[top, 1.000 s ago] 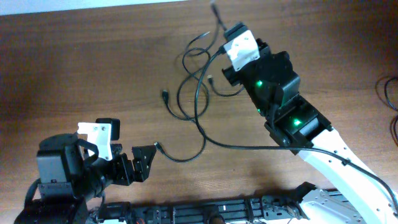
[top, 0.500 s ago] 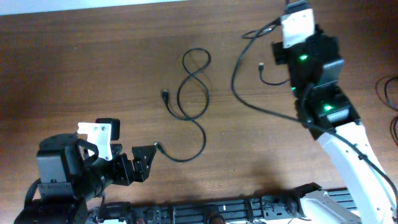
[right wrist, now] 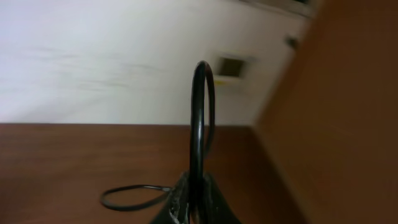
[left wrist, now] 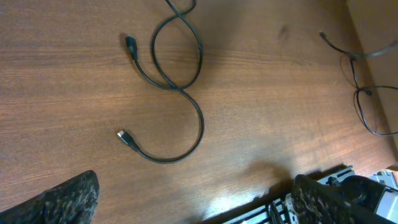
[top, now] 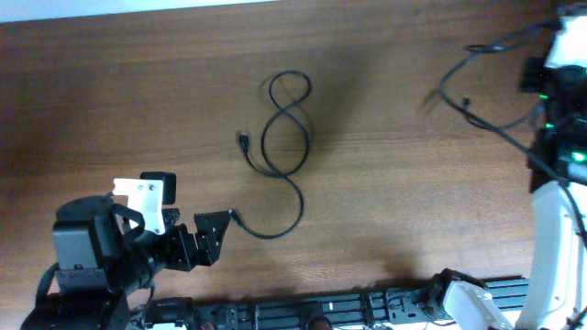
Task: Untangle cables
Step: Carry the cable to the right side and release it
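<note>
while the left arm sits at the near left corner of the tabletop (top: 110, 92), its tool (top: 216, 238) is released, and the left wrist view shows the two dark fingers (left wrist: 69, 200) spread wide apart at the bottom corners with nothing between them. just beside that tool's tip, in the overhead view, lies one plug end of a thin black cable (top: 287, 109). from that plug the cable curves round to the right and runs up the middle of the tabletop. there it crosses over itself into a figure-eight loop, and its other plug (top: 244, 140) ends on the left of the loop. this cable lies flat on the wood, alone, well apart from anything else. far over at the right edge, the right arm holds a second black cable (right wrist: 198, 124). the right tool (right wrist: 191, 202) is clenched on it, and in the right wrist view the cable rises out of the closed fingers in a tall narrow loop against a pale wall. more of this cable trails leftwards from the arm in loose strands, and whether those strands touch the wood i cannot tell.
</note>
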Robot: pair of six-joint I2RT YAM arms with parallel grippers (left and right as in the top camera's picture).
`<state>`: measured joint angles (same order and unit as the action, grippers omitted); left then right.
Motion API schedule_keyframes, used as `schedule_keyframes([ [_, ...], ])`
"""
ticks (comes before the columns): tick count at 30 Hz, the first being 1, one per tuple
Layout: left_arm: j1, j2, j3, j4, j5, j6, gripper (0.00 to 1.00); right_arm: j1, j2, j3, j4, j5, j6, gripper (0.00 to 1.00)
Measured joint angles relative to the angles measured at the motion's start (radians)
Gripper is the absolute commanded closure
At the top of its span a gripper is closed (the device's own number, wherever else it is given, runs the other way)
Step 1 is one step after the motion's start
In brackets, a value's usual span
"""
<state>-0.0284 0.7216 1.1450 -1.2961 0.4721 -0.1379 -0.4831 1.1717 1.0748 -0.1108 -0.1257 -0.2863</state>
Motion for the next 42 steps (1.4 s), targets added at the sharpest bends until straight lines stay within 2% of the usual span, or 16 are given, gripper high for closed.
schedule_keyframes([
  [4,0.0,0.0,0.0,-0.001,0.0,0.0,0.01,-0.151,0.035,0.0,0.005,-0.04,-0.001,0.97],
  [11,0.0,0.0,0.0,-0.035,0.0,0.0,0.01,-0.251,0.135,0.0,0.052,0.019,0.004,0.97],
  [22,0.0,0.0,0.0,-0.039,0.0,-0.001,0.01,-0.451,0.263,0.001,0.093,0.103,0.163,0.96],
  [31,0.0,0.0,0.0,-0.042,0.0,-0.001,0.01,-0.489,0.435,0.189,-0.203,0.079,0.238,0.96],
  [40,0.0,0.0,0.0,-0.056,0.004,-0.016,0.01,-0.501,0.509,0.401,-0.281,0.068,0.193,0.95],
  [41,0.0,0.0,0.0,-0.056,0.004,-0.018,0.01,-0.501,0.525,0.436,-0.306,0.053,0.188,0.37],
  [42,0.0,0.0,0.0,-0.057,0.004,-0.02,0.01,-0.501,0.552,0.477,-0.332,0.029,0.181,0.01],
])
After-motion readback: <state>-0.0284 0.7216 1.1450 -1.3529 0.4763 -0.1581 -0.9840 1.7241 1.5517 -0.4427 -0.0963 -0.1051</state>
